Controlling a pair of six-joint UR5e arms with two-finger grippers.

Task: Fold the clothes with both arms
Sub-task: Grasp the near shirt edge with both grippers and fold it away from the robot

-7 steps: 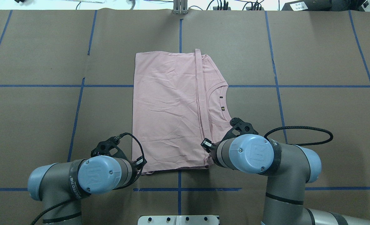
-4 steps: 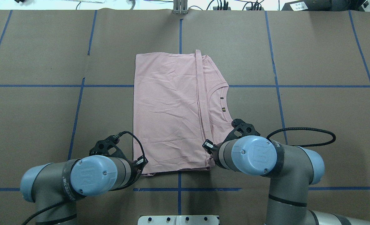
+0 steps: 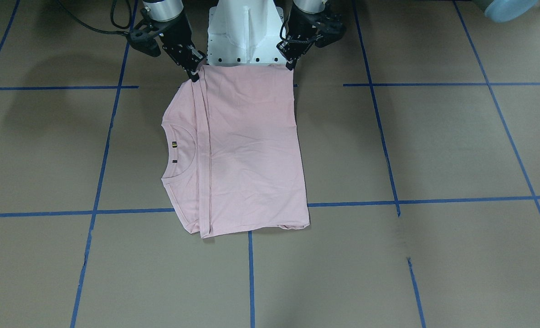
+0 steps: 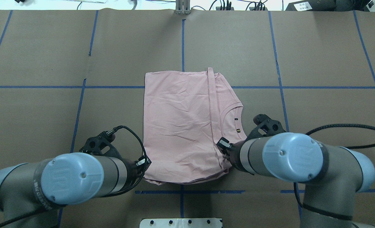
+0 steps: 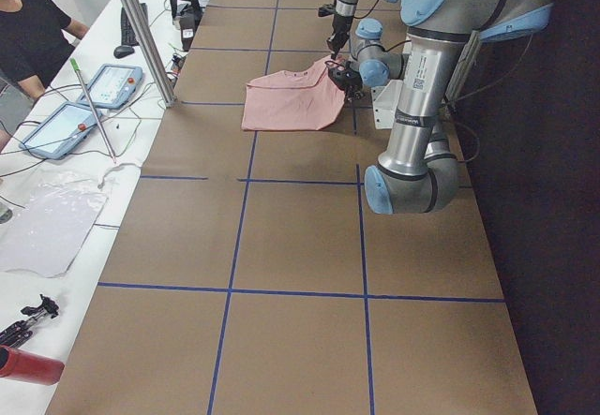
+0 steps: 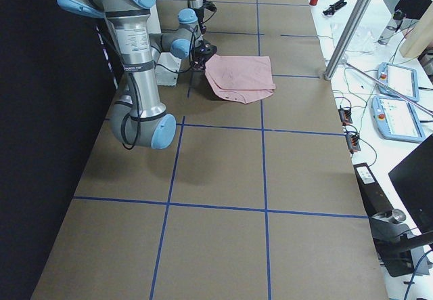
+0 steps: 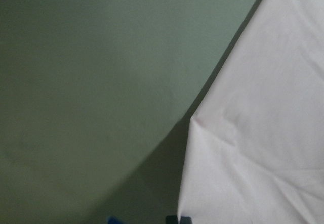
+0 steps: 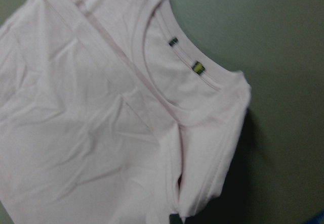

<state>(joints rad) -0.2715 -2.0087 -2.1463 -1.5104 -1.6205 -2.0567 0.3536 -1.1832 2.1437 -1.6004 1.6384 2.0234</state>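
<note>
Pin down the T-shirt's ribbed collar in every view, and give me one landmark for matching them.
Front-facing: collar on the left side of the T-shirt, centre-left.
Overhead: right of centre.
Left exterior: shirt's far edge, tiny, top centre.
Right exterior: shirt's near edge, upper centre.
Left wrist: not in it.
Right wrist: upper middle.
Landmark: the yellow neck label inside the collar, seen front-facing, overhead and right wrist.

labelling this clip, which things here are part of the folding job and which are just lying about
In the job: shirt, left gripper, right gripper, both at its near corners.
Lying about: tablets, plastic sheet, red bottle, all on the side bench.
</note>
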